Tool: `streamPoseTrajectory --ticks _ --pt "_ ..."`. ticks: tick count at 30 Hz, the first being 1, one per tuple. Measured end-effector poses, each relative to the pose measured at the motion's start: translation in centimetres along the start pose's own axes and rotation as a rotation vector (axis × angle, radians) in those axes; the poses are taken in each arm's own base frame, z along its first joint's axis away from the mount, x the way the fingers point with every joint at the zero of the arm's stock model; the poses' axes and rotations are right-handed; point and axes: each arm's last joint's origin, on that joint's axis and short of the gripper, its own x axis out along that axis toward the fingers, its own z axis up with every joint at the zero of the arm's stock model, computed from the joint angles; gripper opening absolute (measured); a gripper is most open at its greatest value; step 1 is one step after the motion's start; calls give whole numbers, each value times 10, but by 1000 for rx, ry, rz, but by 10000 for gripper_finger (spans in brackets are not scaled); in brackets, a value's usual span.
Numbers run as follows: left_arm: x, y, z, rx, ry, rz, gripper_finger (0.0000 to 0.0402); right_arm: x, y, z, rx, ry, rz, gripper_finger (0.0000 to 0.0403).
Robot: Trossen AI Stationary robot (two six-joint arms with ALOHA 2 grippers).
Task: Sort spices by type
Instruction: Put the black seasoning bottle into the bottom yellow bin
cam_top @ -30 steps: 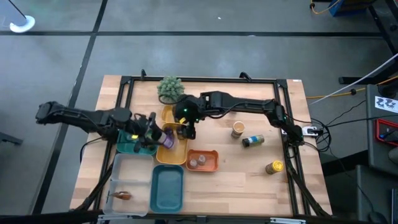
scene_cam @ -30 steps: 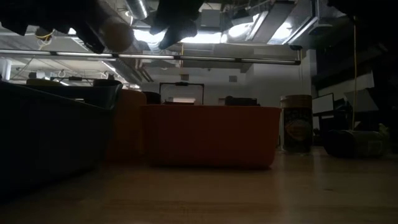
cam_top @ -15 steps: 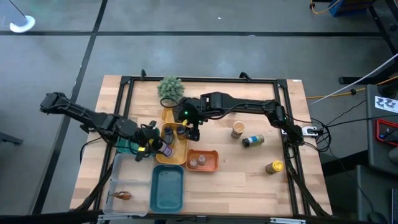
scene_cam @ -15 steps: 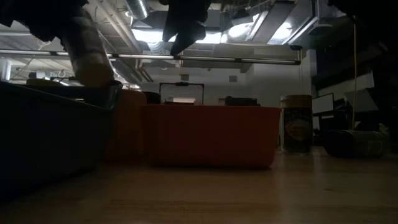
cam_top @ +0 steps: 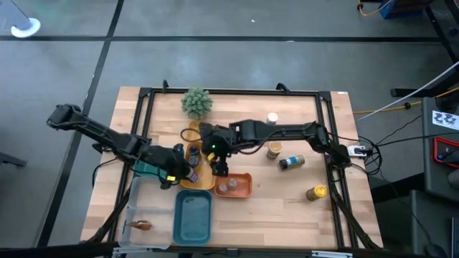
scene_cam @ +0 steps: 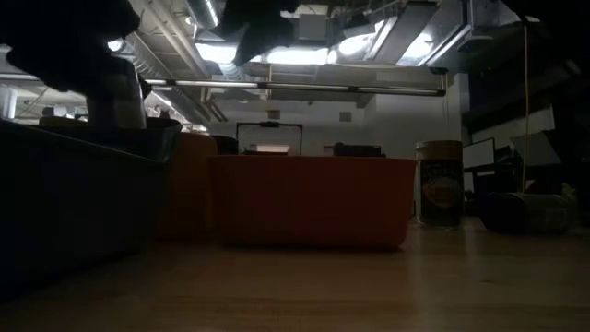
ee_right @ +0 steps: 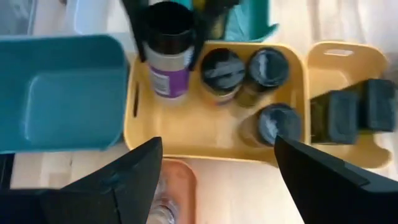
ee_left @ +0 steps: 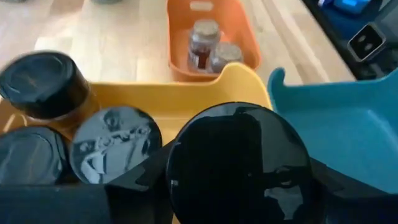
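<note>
My left gripper (cam_top: 183, 172) reaches in from the table's left over the yellow tray (cam_top: 203, 180) and is shut on a black-capped jar with a purple label (ee_right: 166, 59). Three more dark-capped jars (ee_right: 249, 81) stand in that tray. My right gripper (cam_top: 219, 165) hangs open and empty above the yellow tray's right rim, beside the orange tray (cam_top: 242, 188), which holds two small jars (ee_left: 211, 48). Black boxes (ee_right: 348, 115) sit in a second yellow tray behind. Loose on the table to the right are a tan-capped jar (cam_top: 274, 149), a jar lying on its side (cam_top: 291, 163), a yellow-capped jar (cam_top: 316, 192) and a white-capped one (cam_top: 272, 117). My left gripper pinches the purple-labelled jar between its two fingers (ee_right: 134, 28) just below the black cap (ee_left: 239, 162), slanting in from the table's left. The jar is held tilted in the near left part of the yellow tray. I cannot tell whether its base rests on the tray floor.
A teal tray (cam_top: 193, 217) and a clear tray with a brown packet (cam_top: 142, 225) lie toward the near edge. Another teal tray (cam_top: 147, 170) sits under my left arm. A fuzzy green plant (cam_top: 196, 102) stands at the far edge. Bare wood shows near right.
My left gripper has lowered the purple-labelled jar nearly straight down into the yellow tray; the jar went from tilted to nearer upright. My right gripper has moved toward the near edge, uncovering the white-capped jar.
</note>
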Motion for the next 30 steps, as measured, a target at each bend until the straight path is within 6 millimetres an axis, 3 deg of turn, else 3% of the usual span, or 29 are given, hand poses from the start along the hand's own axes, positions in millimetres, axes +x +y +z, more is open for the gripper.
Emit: streamPoseTrajectory --ticks 15,30 --pt "24 0 -11 23 117 46 203 26 45 -5 -76 -6 53 308" --pt "27 0 -13 16 138 26 231 25 53 -6 -89 -7 64 308"
